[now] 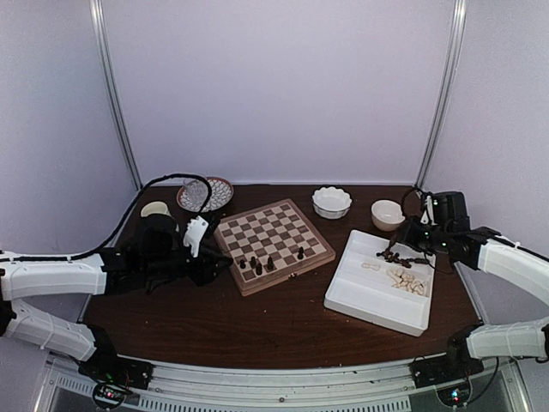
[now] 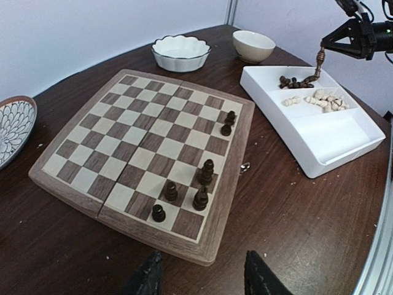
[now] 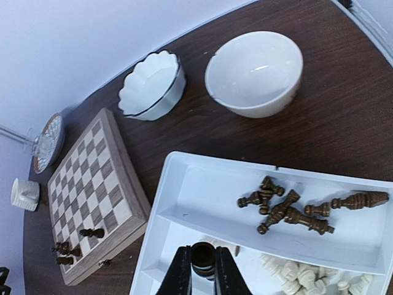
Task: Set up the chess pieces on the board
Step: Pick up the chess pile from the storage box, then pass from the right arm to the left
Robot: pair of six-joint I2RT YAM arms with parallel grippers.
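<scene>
The board (image 1: 273, 225) lies mid-table with several dark chess pieces (image 2: 201, 198) standing along its edge nearest the tray. My left gripper (image 2: 202, 279) hovers open and empty just off the board's near corner (image 1: 220, 268). My right gripper (image 3: 203, 264) is shut on a dark chess piece (image 3: 203, 255) and holds it above the white tray (image 3: 184, 184). The left wrist view shows that piece (image 2: 319, 60) hanging upright over the tray (image 2: 331, 144). More dark pieces (image 3: 288, 212) lie in the tray's far compartment and cream pieces (image 3: 301, 273) in the compartment nearer me.
Behind the tray stand a scalloped white bowl (image 1: 331, 202) and a plain white bowl (image 1: 388, 215). A patterned plate (image 1: 206, 194) and a small cream cup (image 1: 155, 209) sit at the back left. The tray (image 1: 377, 309) fills the right side.
</scene>
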